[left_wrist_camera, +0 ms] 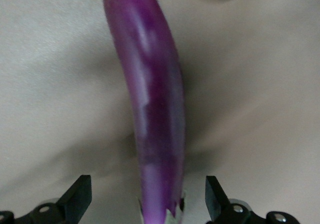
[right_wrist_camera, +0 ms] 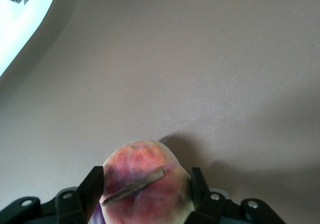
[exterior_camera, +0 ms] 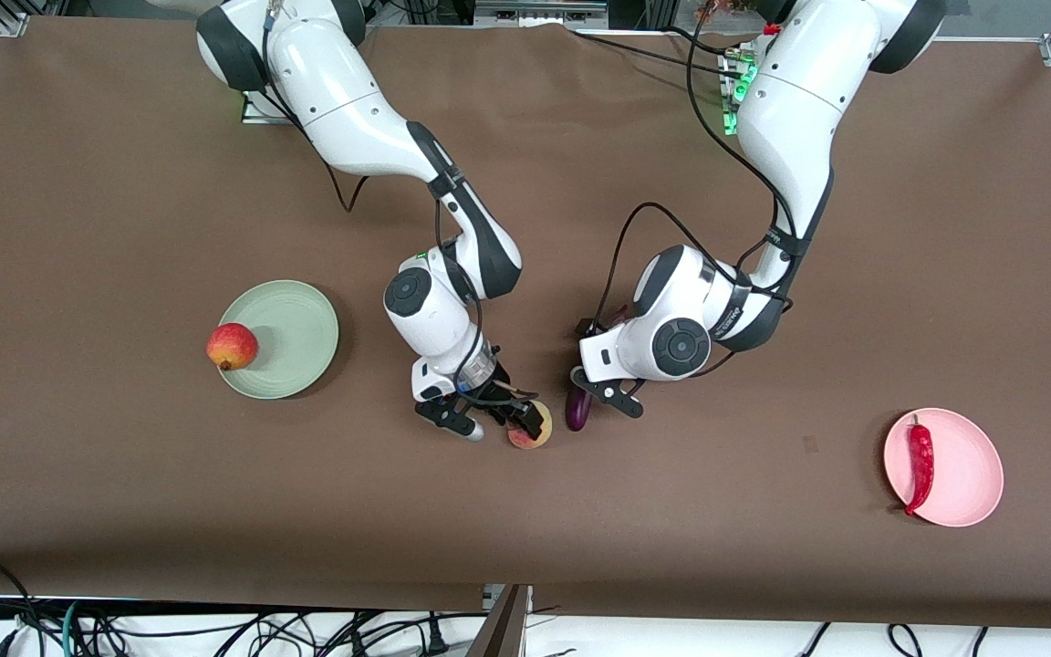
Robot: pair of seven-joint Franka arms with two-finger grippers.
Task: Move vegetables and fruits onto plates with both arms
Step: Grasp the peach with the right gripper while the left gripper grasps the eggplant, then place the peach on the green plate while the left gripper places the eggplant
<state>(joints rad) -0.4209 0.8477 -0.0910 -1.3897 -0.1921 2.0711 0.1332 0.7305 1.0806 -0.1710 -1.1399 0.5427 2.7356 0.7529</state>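
Note:
The purple eggplant (exterior_camera: 577,410) lies on the table's middle. My left gripper (exterior_camera: 608,394) is low over it and open. In the left wrist view its fingers (left_wrist_camera: 80,200) stand clear on both sides of the eggplant's (left_wrist_camera: 152,93) stem end. The yellow-pink peach (exterior_camera: 530,432) is beside it toward the right arm's end. My right gripper (exterior_camera: 495,422) is shut on the peach (right_wrist_camera: 146,184), with fingers (right_wrist_camera: 94,186) against both its sides. The red fruit (exterior_camera: 232,346) sits on the green plate's (exterior_camera: 293,338) edge. The red chili (exterior_camera: 920,465) lies on the pink plate (exterior_camera: 968,470).
The two grippers are close together, with the peach and the eggplant's tip a short gap apart. Brown table cover (exterior_camera: 525,538) stretches between the plates. Cables hang along the table edge (exterior_camera: 215,630) nearest the front camera.

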